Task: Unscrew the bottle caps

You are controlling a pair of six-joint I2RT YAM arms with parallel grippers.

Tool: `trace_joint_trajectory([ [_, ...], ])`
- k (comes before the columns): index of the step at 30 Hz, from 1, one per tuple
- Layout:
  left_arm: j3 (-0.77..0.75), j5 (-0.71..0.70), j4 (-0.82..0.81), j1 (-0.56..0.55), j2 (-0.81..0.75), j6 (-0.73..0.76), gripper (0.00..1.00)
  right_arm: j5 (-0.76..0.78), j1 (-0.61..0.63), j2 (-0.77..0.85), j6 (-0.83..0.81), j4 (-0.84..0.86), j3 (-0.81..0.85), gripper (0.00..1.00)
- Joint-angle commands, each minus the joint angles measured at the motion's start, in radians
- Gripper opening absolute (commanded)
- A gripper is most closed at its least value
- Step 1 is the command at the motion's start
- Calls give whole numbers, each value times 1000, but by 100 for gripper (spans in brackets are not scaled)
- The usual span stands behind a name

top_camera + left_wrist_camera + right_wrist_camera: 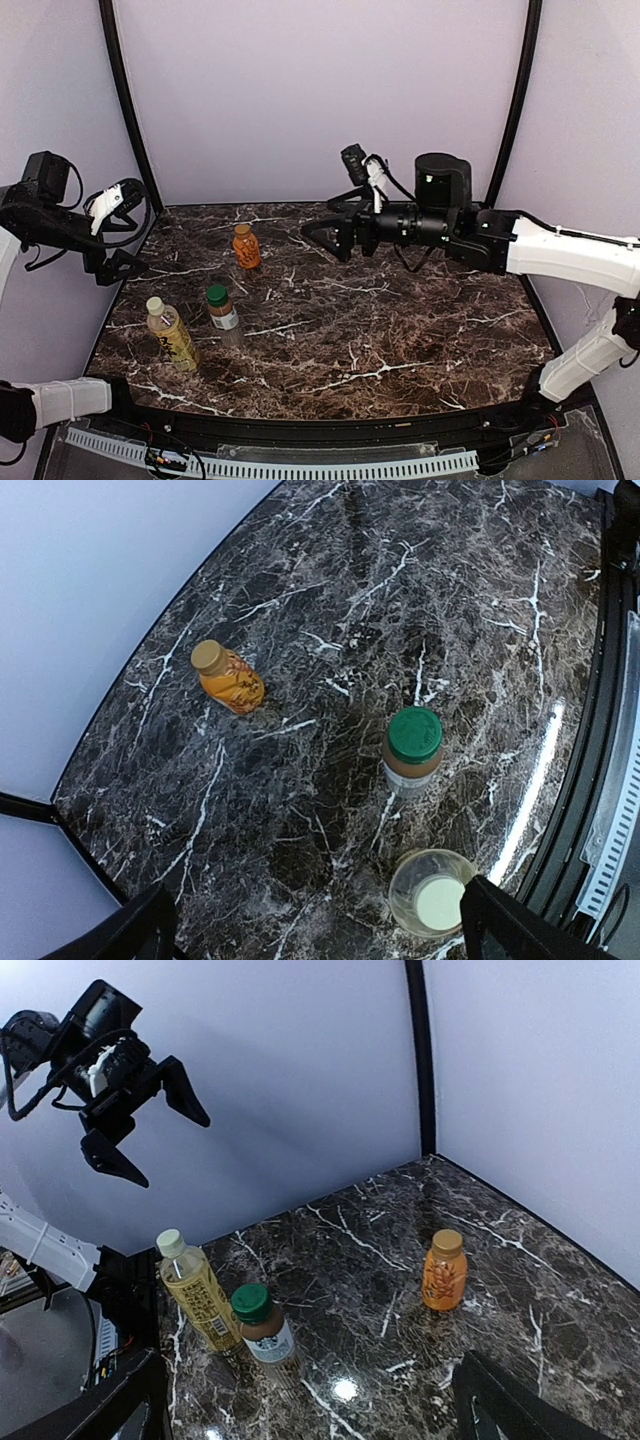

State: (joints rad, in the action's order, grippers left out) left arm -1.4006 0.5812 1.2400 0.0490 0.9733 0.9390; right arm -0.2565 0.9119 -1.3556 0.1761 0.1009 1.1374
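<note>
Presently both of my claws hang in the air with nothing in them. My left claw (142,232) is up over the left edge of the tabletop (400,340), its fingers spread as wide as they go. My right claw (320,240) reaches in from the right above the middle of the tabletop, pointing left, equally wide and just as empty.

All three bottles stand upright on the left half of the dark marbled tabletop, each with its cap on. The tea bottle (174,340), tall and yellow-green, stands closest to the near left corner and wears the cream-white cap (154,304). Just beside it, to its right and a little farther back, is the small clear bottle (223,314) with brown drink inside and a white label, topped by the dark green cap (216,295). The orange bottle (246,250), short and squat, stands apart from those two, nearer the back wall, with the gold-orange cap (241,230) on it.

From my left wrist I look almost straight down on the cream-white cap, which sits near my right-hand finger (505,925). Neither claw touches any bottle.
</note>
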Motion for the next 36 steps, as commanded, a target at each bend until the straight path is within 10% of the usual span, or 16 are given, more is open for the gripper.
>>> trace_joint_trajectory([
  [1,44,-13,352,-52,-8,73,100,26,82,-117,-70,38,111,99],
  [12,211,-64,351,-120,-30,138,96,-11,174,-354,-67,73,260,99],
  [36,333,-23,282,-120,-21,122,48,-67,216,-541,30,105,379,99],
])
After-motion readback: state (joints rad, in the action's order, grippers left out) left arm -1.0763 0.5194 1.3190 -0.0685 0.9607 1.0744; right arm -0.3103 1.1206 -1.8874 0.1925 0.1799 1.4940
